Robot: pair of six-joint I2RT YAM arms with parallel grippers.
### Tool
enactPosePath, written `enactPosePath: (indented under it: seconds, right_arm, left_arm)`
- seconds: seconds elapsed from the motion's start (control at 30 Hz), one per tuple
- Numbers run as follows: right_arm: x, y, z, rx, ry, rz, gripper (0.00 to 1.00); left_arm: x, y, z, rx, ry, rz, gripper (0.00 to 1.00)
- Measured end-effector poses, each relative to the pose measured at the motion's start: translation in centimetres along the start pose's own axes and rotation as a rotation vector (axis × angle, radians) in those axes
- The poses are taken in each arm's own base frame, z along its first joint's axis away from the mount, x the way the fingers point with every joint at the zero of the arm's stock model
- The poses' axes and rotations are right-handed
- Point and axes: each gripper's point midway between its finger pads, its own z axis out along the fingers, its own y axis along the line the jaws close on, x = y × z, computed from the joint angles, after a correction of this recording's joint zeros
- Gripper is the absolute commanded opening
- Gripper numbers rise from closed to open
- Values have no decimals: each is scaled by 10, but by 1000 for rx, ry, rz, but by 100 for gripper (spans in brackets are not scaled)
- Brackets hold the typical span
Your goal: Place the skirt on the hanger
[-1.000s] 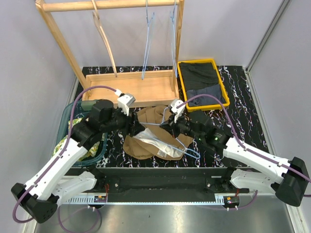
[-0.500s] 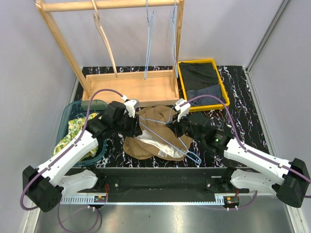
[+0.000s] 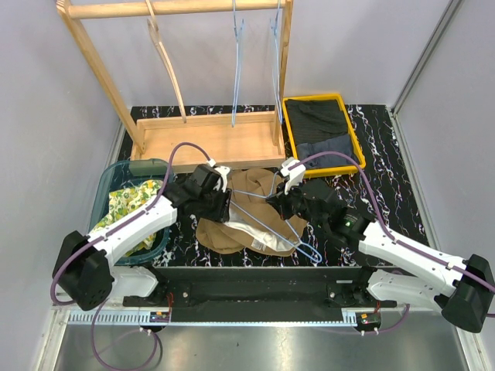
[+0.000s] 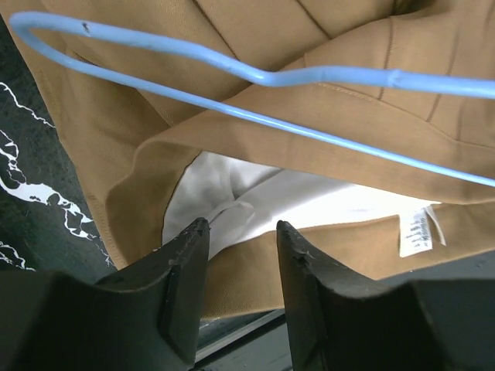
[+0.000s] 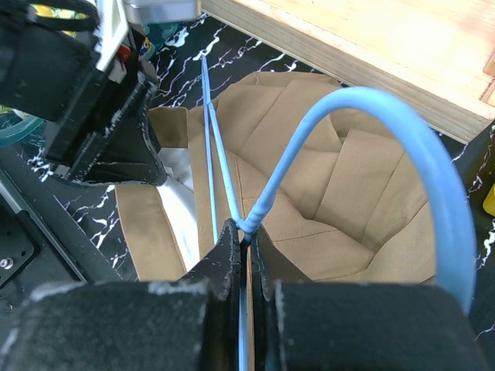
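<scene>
A tan skirt (image 3: 232, 224) with white lining lies crumpled on the black marbled table. A light blue wire hanger (image 3: 271, 220) lies over it. My right gripper (image 3: 280, 199) is shut on the hanger's neck, seen in the right wrist view (image 5: 249, 229) with the hook (image 5: 433, 209) curving right. My left gripper (image 3: 226, 210) is open at the skirt's left edge. In the left wrist view its fingers (image 4: 189, 267) straddle the tan hem (image 4: 232, 286) by the white lining (image 4: 309, 201), with the hanger wire (image 4: 232, 69) above.
A wooden rack (image 3: 178, 9) stands at the back with a wooden hanger (image 3: 166, 54) and blue wire hangers (image 3: 237, 54) over its tray base (image 3: 205, 139). A yellow bin (image 3: 288, 131) of dark clothes is at right. A teal bin (image 3: 104, 197) of patterned cloth is at left.
My left arm has swung right and down to the skirt's left edge. My right gripper has shifted slightly with the hanger, which now lies lower across the skirt.
</scene>
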Motion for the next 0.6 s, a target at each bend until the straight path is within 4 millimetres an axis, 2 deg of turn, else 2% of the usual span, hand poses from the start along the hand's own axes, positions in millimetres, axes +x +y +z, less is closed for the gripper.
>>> enactPosePath:
  seconds: [0.1,0.2,0.23,0.33,0.6]
  right_arm:
    - [1,0,0,1,5,1,0]
    - [3,0,-1,3,13,4,0]
    - [4,-1,-1,4,15,6,0]
    - [5,-1,-1,5,20,6,0]
    - [5,-1,-1,7,21,11,0]
  left_arm:
    - [4,2,6,-21,23,9,41]
    - [8,3,12,-38,43,17,29]
    - [9,3,13,-42,46,18,19]
    - [11,6,16,-62,54,24,4]
    - [7,23,12,-165,43,19,0]
